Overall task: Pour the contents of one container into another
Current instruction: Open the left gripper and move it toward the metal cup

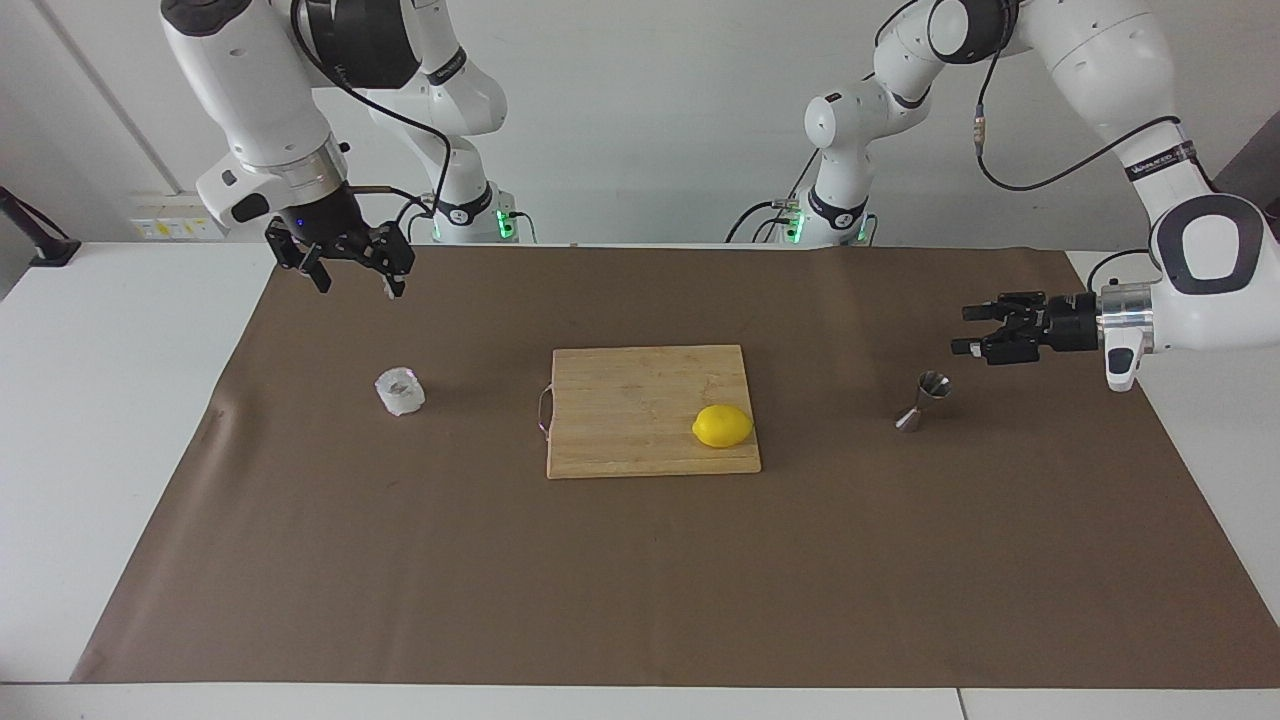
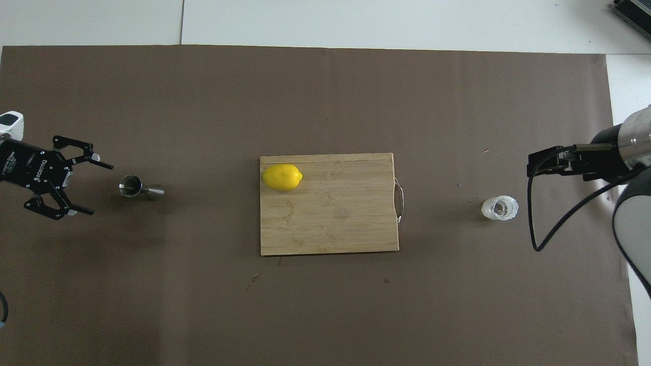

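Cup point(image 1: 400, 391) and jigger point(image 1: 924, 400) stand upright on the desk at either end of the cutting board point(image 1: 640, 400), my right hand point(image 1: 352, 280) spread open and empty above the cup's end, my left hand point(image 1: 966, 331) open, empty, just beside the jigger.

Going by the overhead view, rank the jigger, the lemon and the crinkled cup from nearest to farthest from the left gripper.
From the left gripper, jaws open:
1. Jigger, just ahead of it, at the left arm's end of the table.
2. Lemon, on the cutting board at mid-table.
3. Crinkled cup, at the right arm's end.
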